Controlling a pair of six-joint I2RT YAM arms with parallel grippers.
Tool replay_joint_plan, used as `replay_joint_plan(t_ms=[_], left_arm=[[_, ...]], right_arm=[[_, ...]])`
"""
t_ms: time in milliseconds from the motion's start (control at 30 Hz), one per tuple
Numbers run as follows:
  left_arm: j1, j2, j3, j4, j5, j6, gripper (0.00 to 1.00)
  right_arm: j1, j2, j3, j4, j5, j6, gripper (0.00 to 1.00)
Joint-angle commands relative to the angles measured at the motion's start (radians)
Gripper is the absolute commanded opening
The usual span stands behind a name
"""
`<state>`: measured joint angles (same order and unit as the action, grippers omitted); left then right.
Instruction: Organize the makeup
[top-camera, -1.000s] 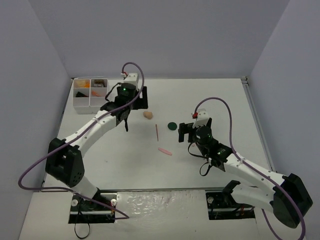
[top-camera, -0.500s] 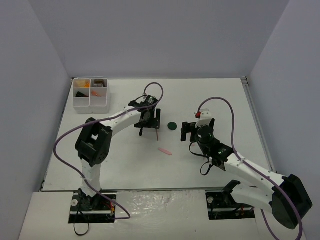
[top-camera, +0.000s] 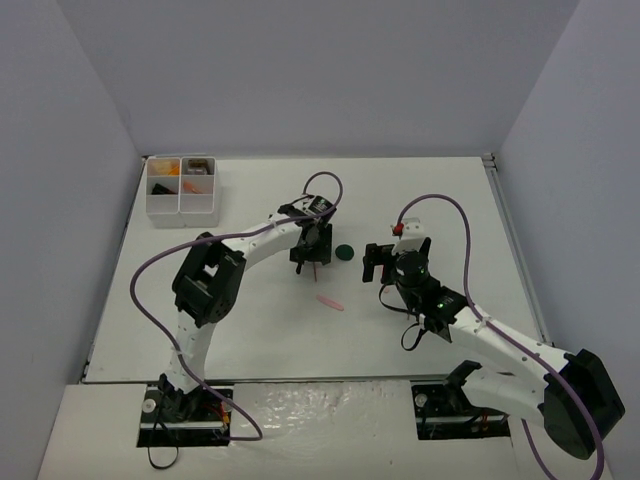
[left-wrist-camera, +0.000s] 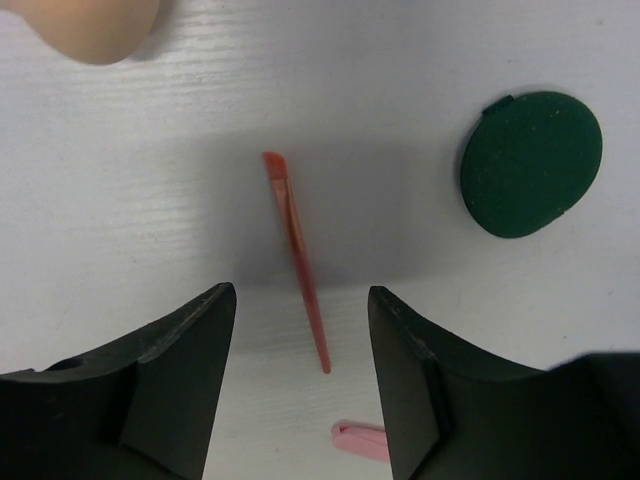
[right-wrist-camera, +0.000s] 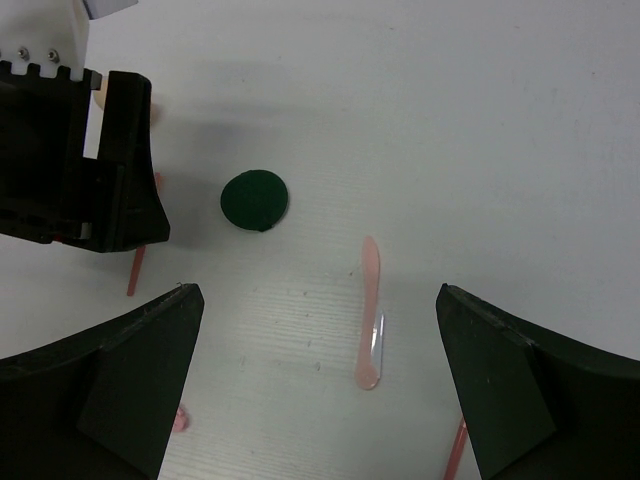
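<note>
Step in hand: the left hand (left-wrist-camera: 300, 295) hangs low over a thin red stick (left-wrist-camera: 295, 235), judged to be the next piece of makeup to lift.
Left hand: jaws partly apart, one finger on each side of the red stick, a gap showing on both sides; nothing held.
Right hand: (right-wrist-camera: 318, 300) jaws wide, empty, well clear of the pick.
Where the stick lies: flat on the worktop (top-camera: 450, 200), its length running away from the wrist camera, its near end between the fingertips.
Neighbours: a green compact (left-wrist-camera: 531, 163) off to one side, a beige sponge (left-wrist-camera: 90, 25) beyond the far tip, a pink stick (left-wrist-camera: 360, 440) just behind the fingers; none touches the red stick.
Destination: probably the white box (top-camera: 182, 185) at the far left corner, where other pieces already sit in the compartments.
Doing it well: nudge forward so the fingers meet nearer the stick's middle, since a pinch at the end would likely let it swing.
Descent: go down until the fingertips almost brush the worktop; the stick is thin and lies flat.
Risk: an off-centre squeeze may roll the stick aside or flick it toward the compact.
Right arm: best kept where it is.
</note>
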<state>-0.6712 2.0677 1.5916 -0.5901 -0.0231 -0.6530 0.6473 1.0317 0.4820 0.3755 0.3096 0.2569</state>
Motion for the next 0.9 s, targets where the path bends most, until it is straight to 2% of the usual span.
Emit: replay_joint_plan(t_ms=[0, 100, 300, 433, 633, 733, 867], left_arm=[[0.004, 0.018, 0.093, -0.028, -0.015, -0.016, 0.48], [0.004, 0.032, 0.104, -0.037, -0.028, -0.021, 0.38], [0.007, 0.050, 0.110, -0.068, -0.035, -0.022, 0.32], [0.007, 0.058, 0.110, -0.092, -0.054, -0.014, 0.17], [0.005, 0.084, 0.129, -0.179, -0.124, 0.032, 0.06], [0.010, 0.053, 0.079, -0.176, -0.141, 0.048, 0.00], [0.027, -0.055, -0.020, -0.129, -0.154, 0.073, 0.00]], right_arm=[[-0.009, -0.022, 0.009, 0.049, 0.005, 0.009, 1.00], [-0.009, -0.026, 0.008, 0.048, 0.004, 0.010, 1.00], [-0.013, -0.034, 0.002, 0.048, 0.005, 0.008, 1.00], [-0.015, -0.036, 0.003, 0.046, 0.005, 0.009, 1.00], [-0.017, -0.029, 0.005, 0.047, 0.002, 0.007, 1.00], [-0.017, -0.027, 0.004, 0.046, 0.000, 0.008, 1.00], [-0.017, -0.025, 0.003, 0.046, 0.000, 0.008, 1.00]])
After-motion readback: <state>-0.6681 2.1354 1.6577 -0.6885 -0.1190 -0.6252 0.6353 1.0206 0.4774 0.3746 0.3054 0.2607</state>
